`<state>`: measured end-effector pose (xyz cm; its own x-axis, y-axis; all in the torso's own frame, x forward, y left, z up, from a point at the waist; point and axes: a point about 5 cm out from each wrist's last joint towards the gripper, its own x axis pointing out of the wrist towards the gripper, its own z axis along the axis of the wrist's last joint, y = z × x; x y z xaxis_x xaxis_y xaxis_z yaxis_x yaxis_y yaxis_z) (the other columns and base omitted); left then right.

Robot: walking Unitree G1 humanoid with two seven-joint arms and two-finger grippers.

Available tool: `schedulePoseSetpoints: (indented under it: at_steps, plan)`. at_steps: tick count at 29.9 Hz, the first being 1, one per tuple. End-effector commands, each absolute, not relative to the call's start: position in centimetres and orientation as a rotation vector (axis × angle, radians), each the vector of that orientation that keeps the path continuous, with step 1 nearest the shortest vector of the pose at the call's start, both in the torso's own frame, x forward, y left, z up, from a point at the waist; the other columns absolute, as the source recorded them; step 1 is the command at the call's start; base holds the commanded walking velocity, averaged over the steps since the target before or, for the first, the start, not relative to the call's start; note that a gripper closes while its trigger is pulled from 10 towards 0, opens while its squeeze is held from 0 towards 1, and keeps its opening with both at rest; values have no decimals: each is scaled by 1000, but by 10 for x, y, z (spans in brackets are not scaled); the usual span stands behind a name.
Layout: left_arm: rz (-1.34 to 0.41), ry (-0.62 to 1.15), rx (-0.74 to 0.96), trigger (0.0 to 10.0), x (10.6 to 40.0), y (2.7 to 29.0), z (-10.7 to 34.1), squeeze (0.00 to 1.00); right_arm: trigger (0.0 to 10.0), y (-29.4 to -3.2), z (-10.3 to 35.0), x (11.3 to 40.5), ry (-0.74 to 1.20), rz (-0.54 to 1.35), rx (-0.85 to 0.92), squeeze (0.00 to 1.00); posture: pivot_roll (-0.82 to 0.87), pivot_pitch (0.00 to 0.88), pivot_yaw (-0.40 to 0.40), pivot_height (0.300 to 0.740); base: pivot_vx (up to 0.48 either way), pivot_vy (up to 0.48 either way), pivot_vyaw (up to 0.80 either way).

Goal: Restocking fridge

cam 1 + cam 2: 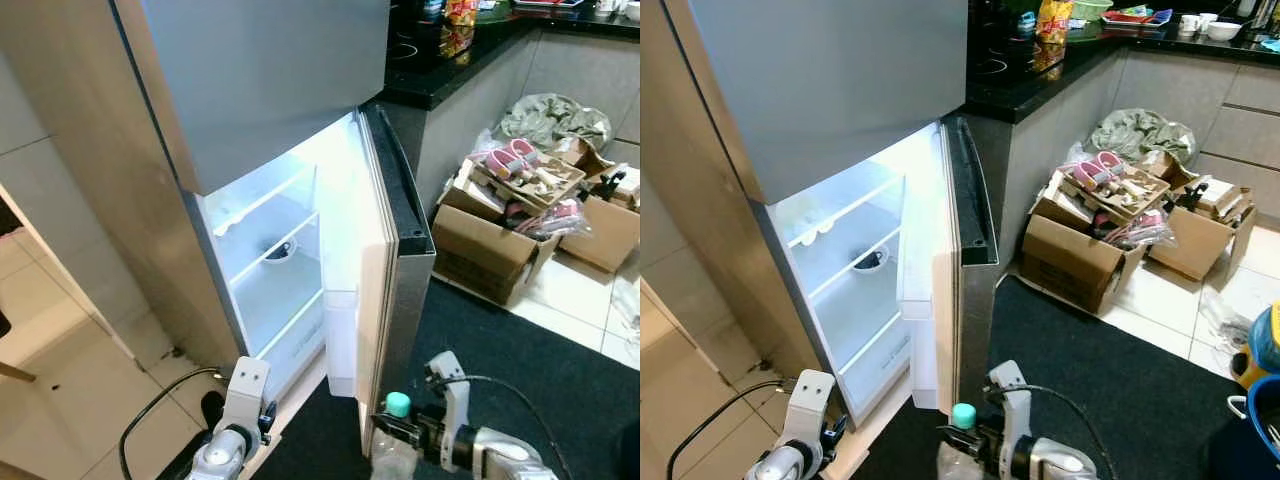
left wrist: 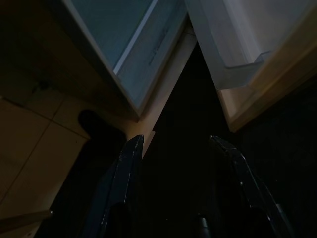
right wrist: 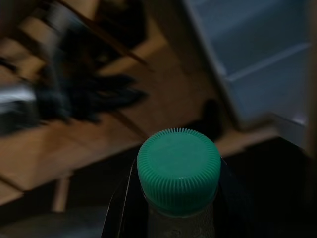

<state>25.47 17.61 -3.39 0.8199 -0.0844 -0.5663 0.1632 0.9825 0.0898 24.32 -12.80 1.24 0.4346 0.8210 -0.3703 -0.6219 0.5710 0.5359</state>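
Carrying step: my right tool (image 1: 392, 432) is gripping a green-capped bottle (image 3: 178, 171), fingers closed round its neck, low by the open fridge (image 1: 275, 270) door's outer edge. Left tool (image 2: 178, 163) is hanging spread, empty. Next: swinging the bottle round onto a shelf (image 1: 270, 255).

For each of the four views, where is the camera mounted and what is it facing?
Left eye: head, looking down at the open fridge; left gripper low left.
Right eye: same scene; right gripper holding a green-capped bottle.
Left wrist: along open fingers at the fridge base.
Right wrist: over the bottle cap.
Shared: fridge, both wrist views too.
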Motion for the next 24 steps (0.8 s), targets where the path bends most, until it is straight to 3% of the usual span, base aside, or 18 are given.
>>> schedulePoseSetpoints:
  at_steps: [1, 7, 10, 14, 24]
  plan:
    - [-117, 614, 144, 10000, 250, 183, -37, 0, 10000, -122, 20, 248, 623, 953, 347, 0, -123, 8, 19, 740, 0, 0, 0]
    - [-110, 610, 140, 10000, 250, 183, -37, 0, 10000, -123, 31, 278, 494, 819, 213, 0, -125, 11, 16, 740, 0, 0, 0]
    - [-106, 606, 141, 10000, 251, 182, -36, 0, 10000, -142, 43, 303, 396, 588, 135, 0, -121, 14, 13, 740, 0, 0, 0]
    - [-103, 603, 139, 10000, 252, 183, -36, 0, 10000, -161, 55, 317, 334, 424, 126, 0, -121, 14, 14, 740, 0, 0, 0]
    - [-102, 603, 142, 10000, 252, 184, -36, 0, 10000, -216, 56, 326, 323, 28, 51, 0, -119, 17, 21, 740, 0, 0, 0]
